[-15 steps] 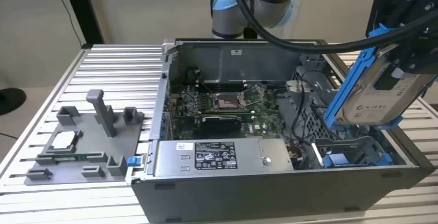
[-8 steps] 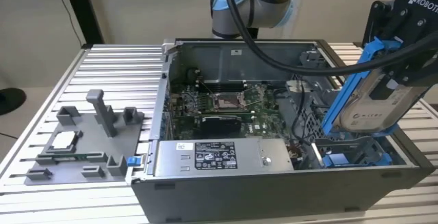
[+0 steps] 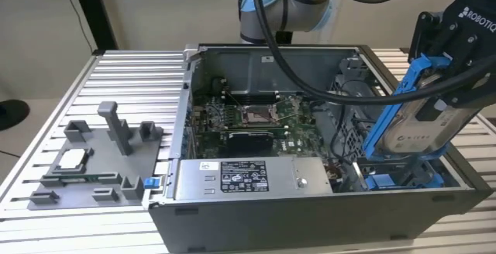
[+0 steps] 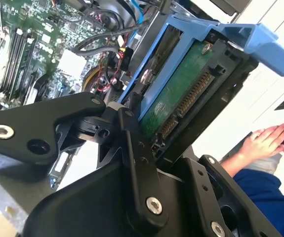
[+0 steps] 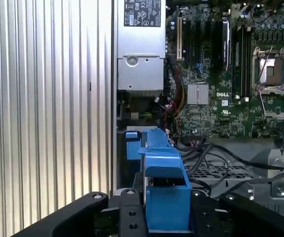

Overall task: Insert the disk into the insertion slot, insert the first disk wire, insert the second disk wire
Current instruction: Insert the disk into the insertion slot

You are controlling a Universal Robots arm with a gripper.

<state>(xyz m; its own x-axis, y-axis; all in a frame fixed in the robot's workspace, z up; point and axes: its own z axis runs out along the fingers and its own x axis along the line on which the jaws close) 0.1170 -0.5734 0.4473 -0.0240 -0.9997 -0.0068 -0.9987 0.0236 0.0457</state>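
Black linkage arms of the gripper point(image 4: 176, 116) sit closest in the second wrist view, its fingers point(image 4: 130, 123) clamped on the disk point(image 4: 174, 91). The disk turns its green circuit-board side and connector row this way, so the label face is hidden. The blue carrier point(image 4: 260, 44) juts past the fingertips. Beyond the gripper, a person's hand point(image 4: 265, 143) and blue sleeve point(image 4: 267, 190) are cut off at the edge (what the hand rests on is too blurred to tell).

In the first wrist view the gripper point(image 5: 164, 215) pinches the carrier point(image 5: 164, 182) seen edge-on, and blue plastic hides the drive body. Ahead of the gripper lie the motherboard point(image 5: 216, 108), the power supply box point(image 5: 141, 64) and the ribbed table point(image 5: 53, 98).

In the exterior view the gripper point(image 3: 445, 94), partly cut off, holds the disk point(image 3: 410, 132) tilted with its label side showing. The slot point(image 3: 399, 178) lies directly beneath it in a corner of the computer case point(image 3: 310, 219). The disk's lower end covers part of the slot, and I cannot tell whether they touch.
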